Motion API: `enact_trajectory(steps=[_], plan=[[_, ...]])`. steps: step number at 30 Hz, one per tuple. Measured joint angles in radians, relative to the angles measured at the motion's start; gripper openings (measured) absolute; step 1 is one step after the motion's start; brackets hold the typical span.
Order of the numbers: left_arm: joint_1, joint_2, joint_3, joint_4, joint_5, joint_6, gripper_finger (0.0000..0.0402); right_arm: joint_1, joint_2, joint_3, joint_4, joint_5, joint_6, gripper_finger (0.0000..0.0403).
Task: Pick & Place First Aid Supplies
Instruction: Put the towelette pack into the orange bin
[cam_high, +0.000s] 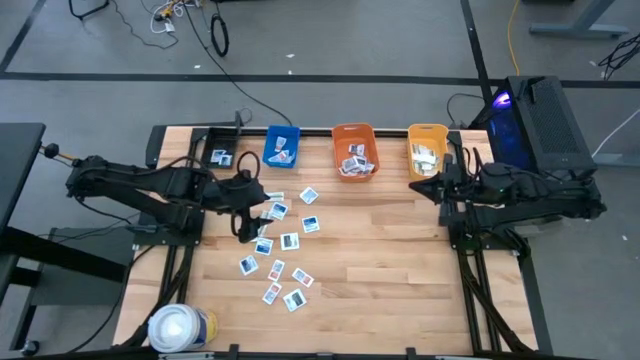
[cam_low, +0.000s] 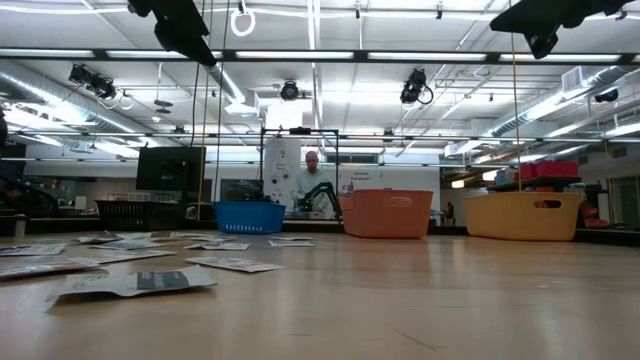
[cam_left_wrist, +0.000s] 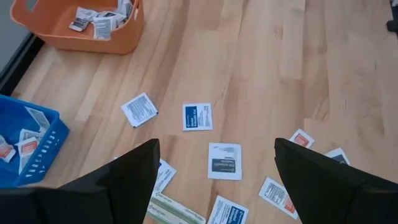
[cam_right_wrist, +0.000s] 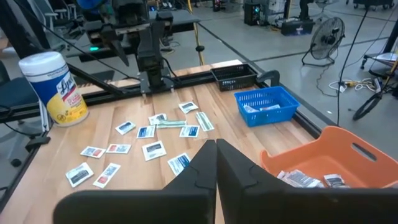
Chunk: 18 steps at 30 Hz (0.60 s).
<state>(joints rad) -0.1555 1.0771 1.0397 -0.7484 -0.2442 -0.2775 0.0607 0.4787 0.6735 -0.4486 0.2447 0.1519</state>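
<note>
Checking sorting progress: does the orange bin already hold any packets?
Yes, the left wrist view shows several white packets lying inside the orange bin.

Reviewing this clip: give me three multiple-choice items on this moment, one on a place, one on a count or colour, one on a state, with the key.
1. Where do the loose packets lie?
A. on the table's left half
B. by the yellow bin
C. on the floor

2. Which colour is the middle bin?
A. blue
B. orange
C. yellow

3. How stand the left gripper's fingers?
A. shut on a packet
B. shut, empty
C. open, empty

Key: 1 A, the high view shows them scattered under the left arm. 2 B, it sits between the blue bin and the yellow bin. 3 C, the left wrist view shows its fingers wide apart above the packets.
</note>
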Motion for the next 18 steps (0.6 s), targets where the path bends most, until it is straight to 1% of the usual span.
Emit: enact_trajectory(steps=[3, 8, 12, 15, 18], plan=[[0.000, 0.000, 0.000, 0.012, 0.005, 0.002, 0.0319, 0.000, 0.013, 0.000, 0.000, 0.001, 0.000, 0.0008], [-0.002, 0.009, 0.000, 0.012, 0.042, 0.026, 0.0319, 0.000, 0.026, 0.000, 0.000, 0.001, 0.000, 0.0008], [-0.007, 0.027, 0.000, -0.015, 0.033, 0.035, 0.0319, 0.000, 0.026, 0.000, 0.000, 0.001, 0.000, 0.0009], [-0.007, 0.039, -0.001, -0.083, 0.023, 0.024, 0.0319, 0.000, 0.026, 0.000, -0.001, 0.001, 0.002, 0.0009], [-0.007, 0.040, 0.000, -0.074, 0.027, 0.012, 0.0319, 0.000, 0.026, 0.000, -0.001, 0.001, 0.021, 0.0009]])
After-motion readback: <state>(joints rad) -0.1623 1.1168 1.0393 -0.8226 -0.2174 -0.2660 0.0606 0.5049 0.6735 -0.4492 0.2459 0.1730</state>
